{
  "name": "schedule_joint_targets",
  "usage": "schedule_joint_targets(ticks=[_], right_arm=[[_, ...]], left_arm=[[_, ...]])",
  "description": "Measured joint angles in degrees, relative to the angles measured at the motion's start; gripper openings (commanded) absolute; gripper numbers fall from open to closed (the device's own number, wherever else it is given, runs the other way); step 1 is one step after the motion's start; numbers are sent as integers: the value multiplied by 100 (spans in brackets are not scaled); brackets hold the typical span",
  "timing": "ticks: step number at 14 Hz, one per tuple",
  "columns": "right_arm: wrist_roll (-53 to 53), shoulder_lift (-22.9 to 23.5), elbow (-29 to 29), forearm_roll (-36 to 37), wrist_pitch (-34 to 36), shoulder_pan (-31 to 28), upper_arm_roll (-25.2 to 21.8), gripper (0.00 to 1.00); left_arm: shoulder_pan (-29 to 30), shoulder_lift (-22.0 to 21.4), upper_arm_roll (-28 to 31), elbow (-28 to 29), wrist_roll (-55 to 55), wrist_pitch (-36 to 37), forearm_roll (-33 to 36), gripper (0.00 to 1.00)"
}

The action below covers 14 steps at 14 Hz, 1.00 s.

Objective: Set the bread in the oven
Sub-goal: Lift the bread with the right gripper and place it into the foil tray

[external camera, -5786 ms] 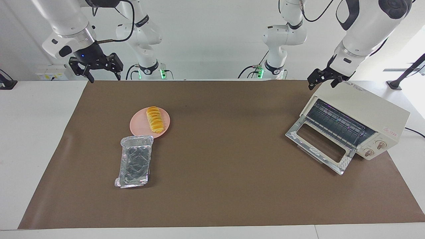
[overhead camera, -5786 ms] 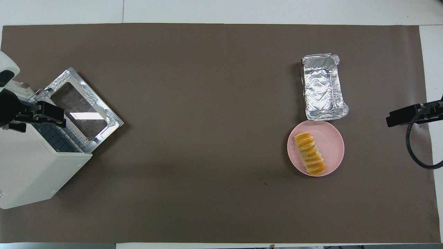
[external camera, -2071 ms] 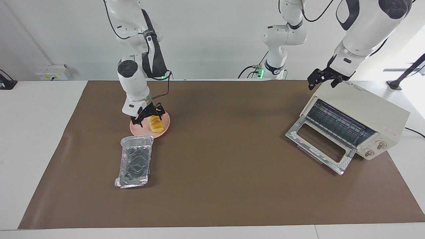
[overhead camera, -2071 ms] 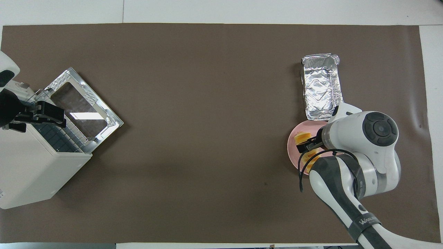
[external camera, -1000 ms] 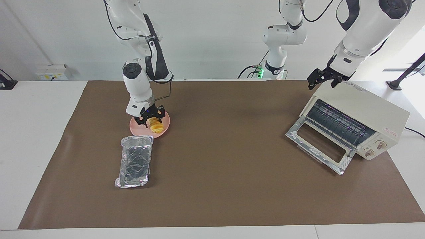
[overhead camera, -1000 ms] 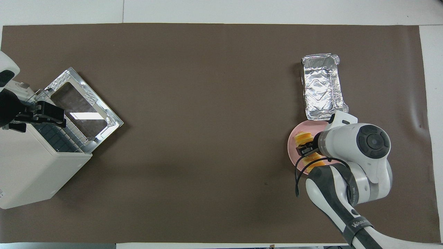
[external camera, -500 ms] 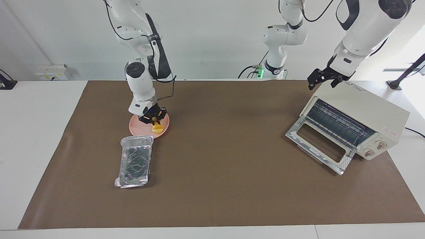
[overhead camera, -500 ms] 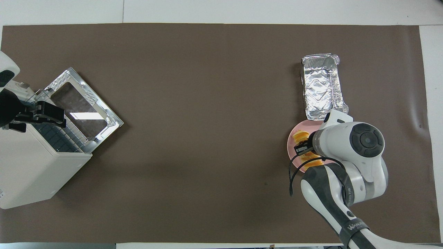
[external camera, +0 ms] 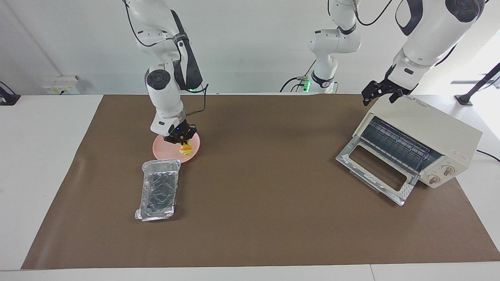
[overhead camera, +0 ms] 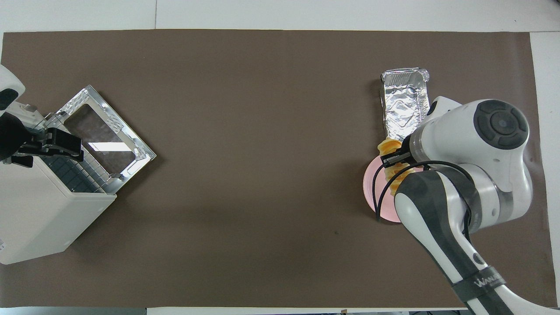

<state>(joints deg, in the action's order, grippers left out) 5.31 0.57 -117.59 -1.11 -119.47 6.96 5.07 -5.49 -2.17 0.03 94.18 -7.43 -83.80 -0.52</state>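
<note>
Two arms are at the table, and only one is busy. The right gripper (external camera: 180,137) (overhead camera: 391,159) is low over the round pink plate (external camera: 160,148) (overhead camera: 372,188), its fingers drawn in narrow and clamped on the small golden yellow-orange ridged bread (external camera: 185,150) (overhead camera: 388,145). The loaf hangs tilted from the grip, over the plate, with its lower end down near the plate's surface; I cannot tell whether that end touches.

Just beside the plate, farther from the robots, lies the crinkled silver foil tray (external camera: 158,191) (overhead camera: 402,105), lengthwise, its near end almost at the plate's rim. Both rest on the wide brown mat (external camera: 254,195) that covers most of the white table.

Well apart from the plate, toward the left arm's end of the table, stands the cream-white boxy toaster oven (external camera: 429,125) (overhead camera: 39,210), turned at an angle. Its glass drop-down door (external camera: 375,171) is folded down onto the mat, so the wire rack inside shows, and two round knobs sit on its front panel. It holds nothing that I can see.

The left gripper (external camera: 379,95) (overhead camera: 52,146) waits over the top edge of that oven — fingers spread wide, gripping nothing.
</note>
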Motion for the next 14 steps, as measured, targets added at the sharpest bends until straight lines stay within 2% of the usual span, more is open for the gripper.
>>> schedule_joint_targets(ticks=[4, 7, 14], right_arm=[[-161, 526, 1038, -1, 38, -277, -29, 0], [-161, 1084, 1806, 0, 41, -532, -47, 0], [69, 2457, 2835, 6, -81, -815, -71, 0]], left_arm=[[0, 0, 0, 0, 0, 0, 0, 100], [0, 0, 0, 0, 0, 0, 0, 100], [0, 0, 0, 0, 0, 0, 0, 100]])
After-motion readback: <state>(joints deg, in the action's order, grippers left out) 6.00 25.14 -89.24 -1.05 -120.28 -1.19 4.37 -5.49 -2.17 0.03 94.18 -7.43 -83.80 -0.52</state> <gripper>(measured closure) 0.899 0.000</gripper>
